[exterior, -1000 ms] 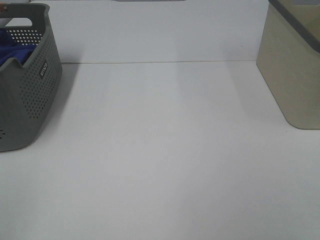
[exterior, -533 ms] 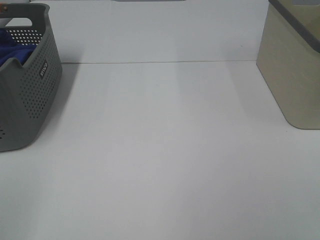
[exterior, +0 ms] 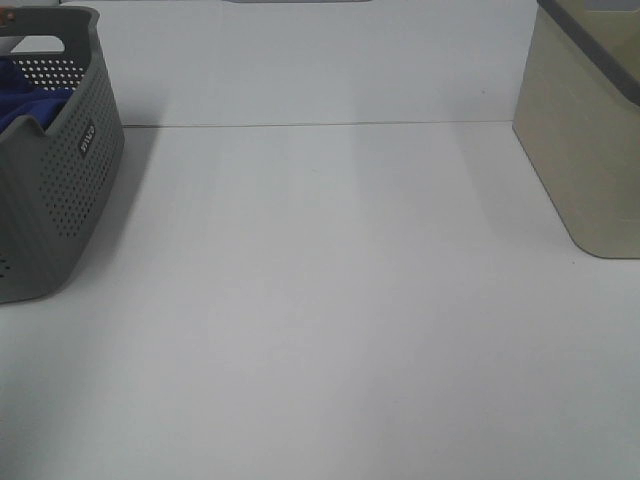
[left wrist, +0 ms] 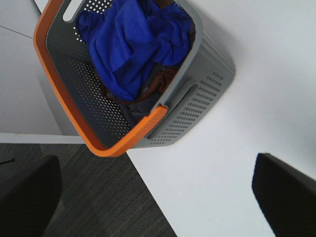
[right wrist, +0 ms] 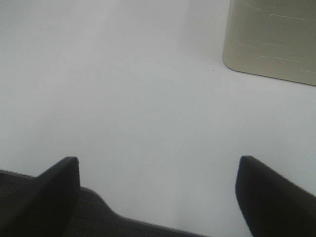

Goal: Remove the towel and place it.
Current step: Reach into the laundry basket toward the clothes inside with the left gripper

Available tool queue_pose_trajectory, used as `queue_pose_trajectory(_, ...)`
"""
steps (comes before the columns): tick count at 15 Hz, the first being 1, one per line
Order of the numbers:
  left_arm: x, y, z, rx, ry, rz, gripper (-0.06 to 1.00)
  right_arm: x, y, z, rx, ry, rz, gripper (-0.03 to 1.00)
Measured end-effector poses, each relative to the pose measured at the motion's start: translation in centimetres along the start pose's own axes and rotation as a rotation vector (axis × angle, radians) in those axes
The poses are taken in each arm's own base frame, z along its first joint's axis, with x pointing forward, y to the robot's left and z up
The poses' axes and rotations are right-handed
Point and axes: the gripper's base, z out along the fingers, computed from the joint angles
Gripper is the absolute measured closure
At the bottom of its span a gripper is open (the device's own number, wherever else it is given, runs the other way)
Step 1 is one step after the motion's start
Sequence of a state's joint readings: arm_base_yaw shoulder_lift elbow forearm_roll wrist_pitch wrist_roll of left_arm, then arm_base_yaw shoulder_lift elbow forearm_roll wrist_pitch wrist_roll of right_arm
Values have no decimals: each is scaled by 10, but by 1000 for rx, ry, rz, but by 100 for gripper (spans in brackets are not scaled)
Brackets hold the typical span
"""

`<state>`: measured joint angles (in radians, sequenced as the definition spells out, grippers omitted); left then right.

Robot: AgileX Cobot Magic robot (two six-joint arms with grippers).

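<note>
Two sets of jaws, both spread wide, both empty.
The left jaws stand fully apart over the edge of the bench (left wrist: pixel 237 148) and grip nothing, with the grey basket (left wrist: pixel 197 98) just beyond them. The right jaws stand a little less wide over the bench and grip nothing, with a beige bin (right wrist: pixel 271 44) beyond. The towel (left wrist: pixel 133 44) lies crumpled inside the basket, on top of darker cloth (left wrist: pixel 148 96), clear of both. In the high view the basket sits far left and the bin far right.
</note>
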<state>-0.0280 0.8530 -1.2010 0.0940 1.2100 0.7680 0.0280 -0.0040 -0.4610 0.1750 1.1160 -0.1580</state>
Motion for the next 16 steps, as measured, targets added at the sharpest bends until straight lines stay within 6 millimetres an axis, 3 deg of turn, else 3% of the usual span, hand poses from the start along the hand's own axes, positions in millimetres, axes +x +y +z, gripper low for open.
queue_pose_trajectory(3,-44,42,38,35,47,126,-5,0,0,0,0,0,0,14)
queue_pose_trajectory(8,-76,88,149,31,291,344,-5,0,0,0,0,0,0,14)
queue_pose_trajectory(9,-77,99,195,40,355,391,-5,0,0,0,0,0,0,14)
queue_pose_trajectory(12,-57,106,268,142,447,404,-5,0,0,0,0,0,0,14)
queue_pose_trajectory(13,-52,106,277,161,461,411,-5,0,0,0,0,0,0,14)
queue_pose_trajectory(16,-29,92,340,269,496,439,-5,0,0,0,0,0,0,14)
